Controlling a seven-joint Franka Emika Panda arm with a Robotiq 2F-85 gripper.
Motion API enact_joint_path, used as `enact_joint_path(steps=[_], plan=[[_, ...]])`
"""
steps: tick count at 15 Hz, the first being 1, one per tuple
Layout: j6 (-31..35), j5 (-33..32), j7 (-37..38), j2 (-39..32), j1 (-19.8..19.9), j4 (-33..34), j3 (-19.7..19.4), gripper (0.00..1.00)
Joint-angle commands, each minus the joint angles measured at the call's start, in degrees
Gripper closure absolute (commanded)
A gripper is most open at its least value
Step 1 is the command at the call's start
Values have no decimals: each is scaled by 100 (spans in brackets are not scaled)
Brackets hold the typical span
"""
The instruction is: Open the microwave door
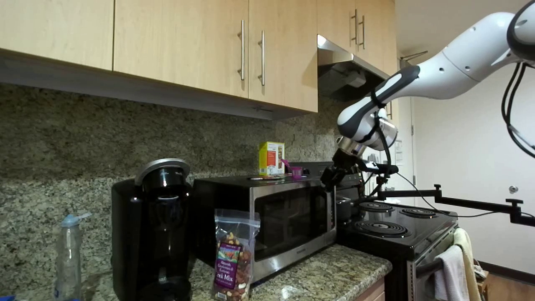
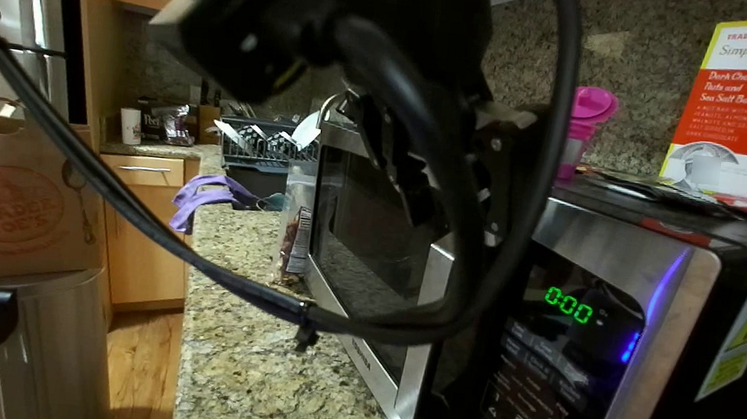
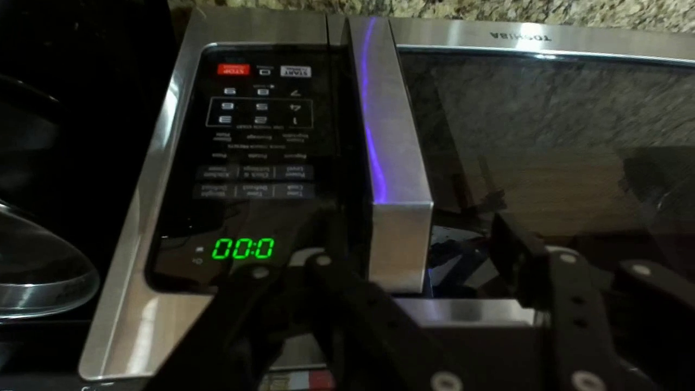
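Observation:
The microwave door (image 1: 291,217) is a silver frame with a dark glass window, and it is shut. It also shows in an exterior view (image 2: 370,237) and, upside down, in the wrist view (image 3: 543,108). Its upright silver handle (image 3: 393,125) stands beside the keypad; part of it shows in an exterior view (image 2: 432,293). My gripper (image 3: 422,239) is open at the handle's upper end. In the wrist view one finger is on the keypad side and one on the window side, with gaps visible. The gripper also shows in an exterior view (image 1: 330,177); the arm and cable partly hide it in an exterior view (image 2: 454,212).
A yellow-edged bar box (image 1: 271,158) and a pink cup (image 1: 296,172) sit on the microwave. A trail mix bag (image 1: 235,259) leans near the door's far end. A coffee maker (image 1: 152,234) stands beside it. The stove (image 1: 397,234) adjoins the counter.

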State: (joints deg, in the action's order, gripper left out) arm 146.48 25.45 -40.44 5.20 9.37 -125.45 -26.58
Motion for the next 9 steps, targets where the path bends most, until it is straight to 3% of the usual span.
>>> enact_joint_path(steps=[1,5,6,9], plan=[[-224,239,-365,-278,207,243,163,61],[-162,112,-110,-364,412,205,216,87],[-178,157,-94,-261,476,116,207,90],[-135,222,43,63,593,-191,191,85]])
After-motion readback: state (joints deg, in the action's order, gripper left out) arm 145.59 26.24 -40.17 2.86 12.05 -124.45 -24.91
